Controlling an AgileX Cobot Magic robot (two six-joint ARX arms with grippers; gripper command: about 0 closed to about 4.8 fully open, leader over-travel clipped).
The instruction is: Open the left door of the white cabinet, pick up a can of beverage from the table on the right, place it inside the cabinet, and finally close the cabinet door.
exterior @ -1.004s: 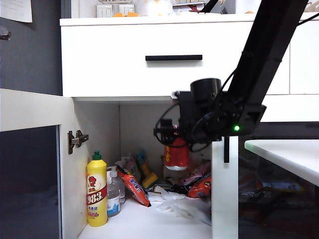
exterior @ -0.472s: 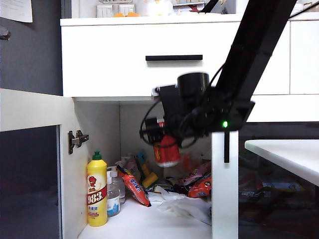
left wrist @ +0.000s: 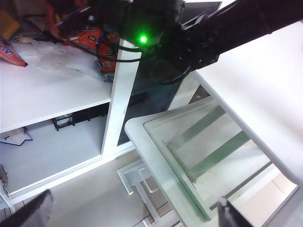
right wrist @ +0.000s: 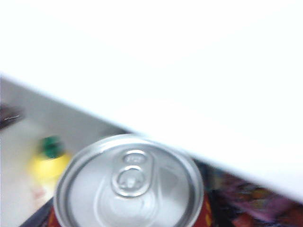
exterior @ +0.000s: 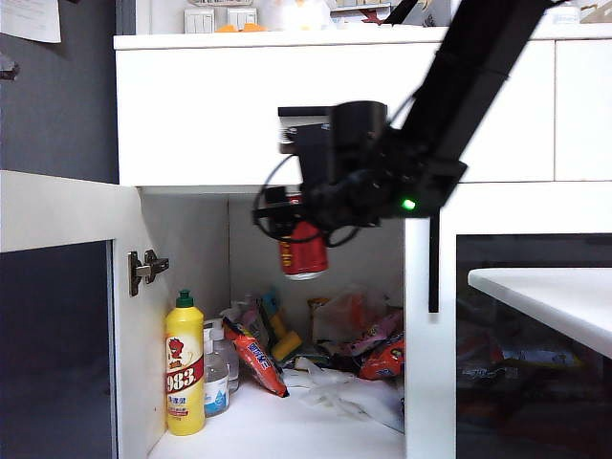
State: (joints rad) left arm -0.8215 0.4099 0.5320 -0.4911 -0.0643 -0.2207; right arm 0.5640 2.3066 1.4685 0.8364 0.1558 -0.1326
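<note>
The left door of the white cabinet stands swung wide open toward me, its dark glass pane facing out at the lower left and a metal hinge showing on the cabinet's side wall. The right pincer hangs in the open doorway, just under the drawer with the black bar handle, and it is clamped around the can of beverage. The red can hangs in the air, tilted a little, well above the shelf floor and touching nothing below it. From the right wrist view the can's silver top with its pull tab fills the lower part of the picture.

On the shelf beneath sit a yellow bottle with a green cap near the left wall, a small clear bottle just beside it, and a heap of snack packets and white wrappers toward the back and right.

The desk juts in at the right, well apart from the can.

The left pincer stays clear of the cabinet, looking down past the desk's rounded edge toward the floor; its fingertips stand wide apart and hold nothing.
</note>
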